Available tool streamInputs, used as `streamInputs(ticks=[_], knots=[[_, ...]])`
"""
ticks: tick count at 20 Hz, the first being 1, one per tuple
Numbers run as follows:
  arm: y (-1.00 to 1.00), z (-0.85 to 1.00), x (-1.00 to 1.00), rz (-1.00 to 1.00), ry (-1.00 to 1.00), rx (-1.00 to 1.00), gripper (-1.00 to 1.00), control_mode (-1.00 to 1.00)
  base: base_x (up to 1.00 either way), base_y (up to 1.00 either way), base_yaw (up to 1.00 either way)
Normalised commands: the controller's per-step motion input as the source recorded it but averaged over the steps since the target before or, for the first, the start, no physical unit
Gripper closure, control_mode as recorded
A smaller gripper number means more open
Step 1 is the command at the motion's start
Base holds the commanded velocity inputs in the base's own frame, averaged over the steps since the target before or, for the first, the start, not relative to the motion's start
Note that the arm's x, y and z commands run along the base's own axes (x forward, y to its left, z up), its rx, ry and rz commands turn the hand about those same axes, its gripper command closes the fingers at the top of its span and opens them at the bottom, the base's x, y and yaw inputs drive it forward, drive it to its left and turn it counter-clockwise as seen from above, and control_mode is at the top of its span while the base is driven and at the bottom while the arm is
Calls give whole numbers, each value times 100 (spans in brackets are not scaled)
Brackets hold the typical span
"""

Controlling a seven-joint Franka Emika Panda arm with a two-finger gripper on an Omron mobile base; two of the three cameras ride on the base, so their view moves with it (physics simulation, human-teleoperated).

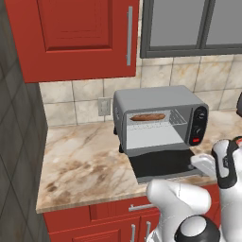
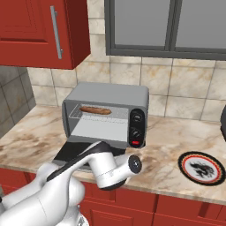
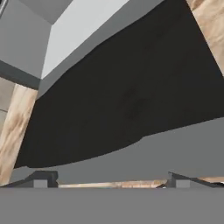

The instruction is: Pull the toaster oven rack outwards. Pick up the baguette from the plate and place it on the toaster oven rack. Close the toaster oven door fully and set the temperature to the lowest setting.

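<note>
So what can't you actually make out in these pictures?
- Knob settings on the toaster oven: markings too small in both base views.
- Front edge of the toaster oven door: the arm covers it in the right base view.
- The gripper: fingertips barely rise into the hand view, apart; whether they touch the door is unclear.
- Dark object on the counter: cut off at the right edge.

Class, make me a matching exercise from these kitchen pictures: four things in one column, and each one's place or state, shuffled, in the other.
Things:
1. slim golden-brown baguette
2. dark glass toaster oven door
3. round black-rimmed plate
4. small red light

Places or states:
A. folded down flat, open
B. bare, on the marble counter
C. on the wire rack inside the oven
D. lowest on the black control strip

Pairs: 1-C, 2-A, 3-B, 4-D
</note>
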Motion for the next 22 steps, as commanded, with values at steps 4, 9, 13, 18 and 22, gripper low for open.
streamInputs(ticks=[4,9,13,18,22], knots=[[-45,1,0,-9,0,0,-100,-100,0,0,0],[-46,20,1,-6,4,0,-100,-100,0,0,0],[-19,18,8,-2,10,0,-100,-100,0,0,0],[-3,0,7,0,14,0,-100,-100,0,0,0],[-10,0,0,0,12,0,-100,-100,0,0,0]])
